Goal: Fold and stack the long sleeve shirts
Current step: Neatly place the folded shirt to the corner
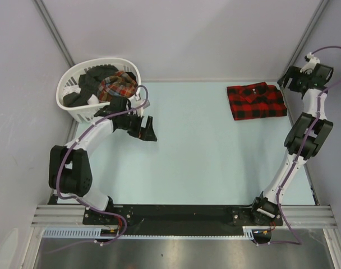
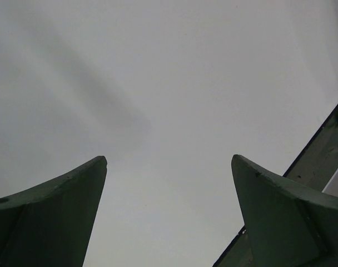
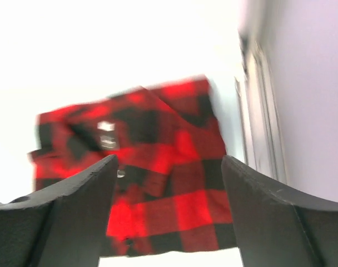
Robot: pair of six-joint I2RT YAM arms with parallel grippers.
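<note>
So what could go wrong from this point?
The folded red-and-black shirt sits close to the right edge of the table, so a stack built there might overhang. The plaid shirt lies among dark clothes in the basket; the open left gripper may drag extras out with it.

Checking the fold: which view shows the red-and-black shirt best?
Top external: the whole folded red-and-black shirt lies sharp and unobstructed on the table. Right wrist shows it close but blurred, partly behind the fingers. Left wrist shows none of it.
</note>
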